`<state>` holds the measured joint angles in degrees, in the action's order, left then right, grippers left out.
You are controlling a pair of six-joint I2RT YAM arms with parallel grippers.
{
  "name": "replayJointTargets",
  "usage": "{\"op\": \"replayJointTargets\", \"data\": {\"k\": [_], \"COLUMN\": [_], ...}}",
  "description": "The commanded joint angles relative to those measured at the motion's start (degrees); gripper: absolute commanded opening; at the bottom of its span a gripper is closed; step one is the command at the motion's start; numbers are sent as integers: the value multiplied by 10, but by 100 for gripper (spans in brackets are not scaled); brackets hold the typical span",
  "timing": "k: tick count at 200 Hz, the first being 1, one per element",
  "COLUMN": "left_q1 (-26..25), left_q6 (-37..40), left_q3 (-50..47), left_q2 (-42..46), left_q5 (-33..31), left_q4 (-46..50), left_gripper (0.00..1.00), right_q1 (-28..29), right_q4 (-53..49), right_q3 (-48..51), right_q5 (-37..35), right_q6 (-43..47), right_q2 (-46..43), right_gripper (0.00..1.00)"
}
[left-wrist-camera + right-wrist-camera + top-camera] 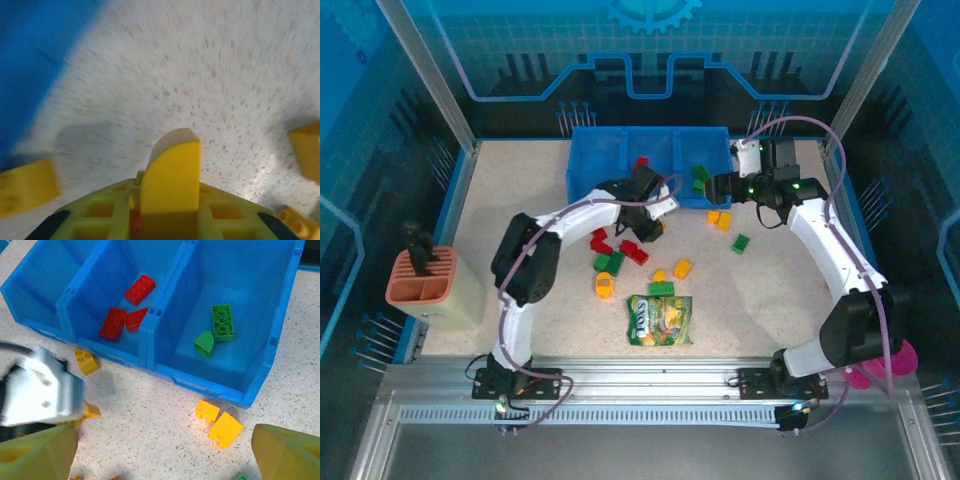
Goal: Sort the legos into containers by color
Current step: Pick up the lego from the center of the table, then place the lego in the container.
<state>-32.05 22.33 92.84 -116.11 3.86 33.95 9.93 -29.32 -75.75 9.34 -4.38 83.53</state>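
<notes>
Yellow lego point(170, 175) sits pinched between left fingers point(100, 212).

Speckled beige tabletop point(510, 180) enclosed by blue printed walls point(640, 60), evenly lit.

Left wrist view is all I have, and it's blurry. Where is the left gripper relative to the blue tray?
Observer: The left gripper, shut on the yellow lego, is over the table, just in front of the middle compartment of the blue tray.
Operator: What's sorted already?
Observer: Three red legos lie in the middle compartment, two green legos in the right one.
Operator: Where's the right gripper?
Observer: The right gripper hangs open near the tray's right end, apart from the left one.
</notes>
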Motion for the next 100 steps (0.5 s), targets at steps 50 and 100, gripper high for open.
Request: {"op": "replayJointTargets", "data": {"k": [50,100], "left_q1": [123,174], "left_q6": [-91,-122], "left_q3": [161,371], "left_q2": [20,-136], "left_q5": [-134,-177], "left_q4": [1,84], "left_gripper": [13,13], "right_q1": [-8,-8], "right_q4": [13,19], "right_q3": [28,27], "right_q5": [16,13], "right_q6": [2,0], "right_q2": [-13,-20], "right_gripper": [91,91]}}
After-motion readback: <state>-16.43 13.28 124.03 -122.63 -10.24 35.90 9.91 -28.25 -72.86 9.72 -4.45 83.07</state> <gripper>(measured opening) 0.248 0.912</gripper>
